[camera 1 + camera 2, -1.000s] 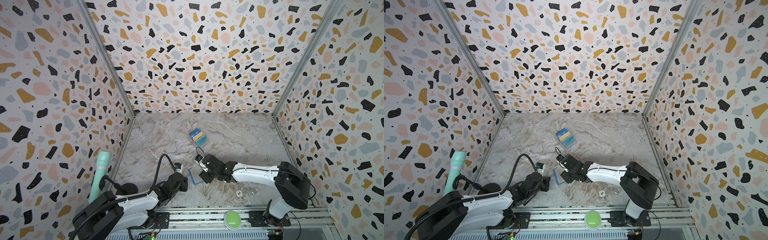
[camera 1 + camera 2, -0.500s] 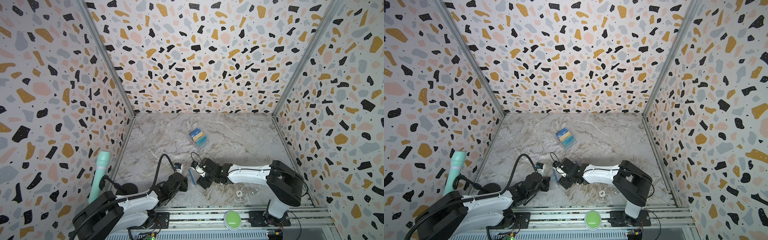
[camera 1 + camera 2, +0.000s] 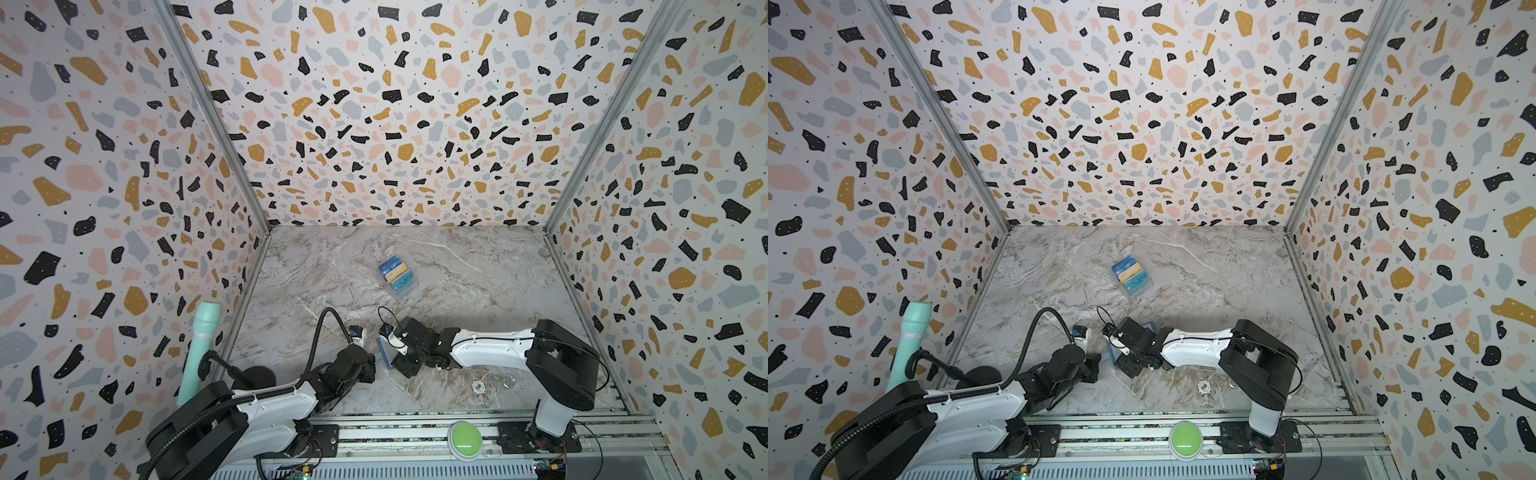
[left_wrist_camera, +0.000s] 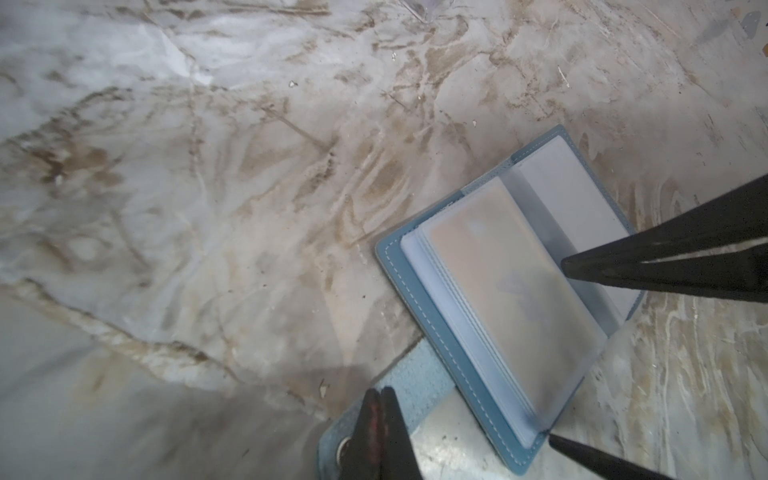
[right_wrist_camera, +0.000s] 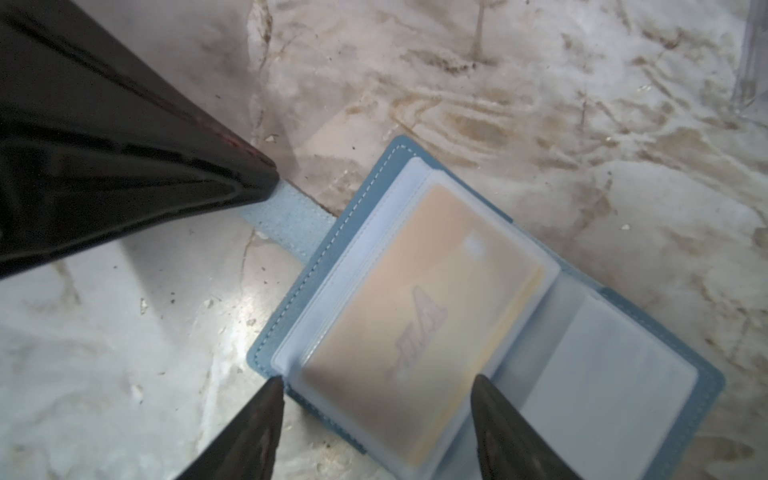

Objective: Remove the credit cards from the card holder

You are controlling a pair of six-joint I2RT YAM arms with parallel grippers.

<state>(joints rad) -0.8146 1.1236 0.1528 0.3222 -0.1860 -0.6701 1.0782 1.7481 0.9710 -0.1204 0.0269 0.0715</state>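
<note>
Card holder (image 5: pixel 309 274), slate-blue, lies open near the front edge of the tabletop (image 3: pixel 457 270), between both arms. Left hand (image 4: pixel 378 395), fingers together, pins its strap tab (image 5: pixel 291 216) down. Right hand (image 5: pixel 378 384) hangs over it, fingers apart, straddling a clear sleeve (image 5: pixel 623 374) page with a tan credit card (image 5: pixel 419 316) inside. That card looks thin, stiff, slick and light; the sleeve looks soft and clingy. Best pinched by whichever short edge shows at the sleeve mouth, with the light holder pinned

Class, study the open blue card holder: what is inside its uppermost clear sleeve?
Inside the card holder, a yellow-tan card shows through the top sleeve; the facing sleeve looks empty. Sleeves stacked underneath are covered, so their contents cannot be seen.
</note>
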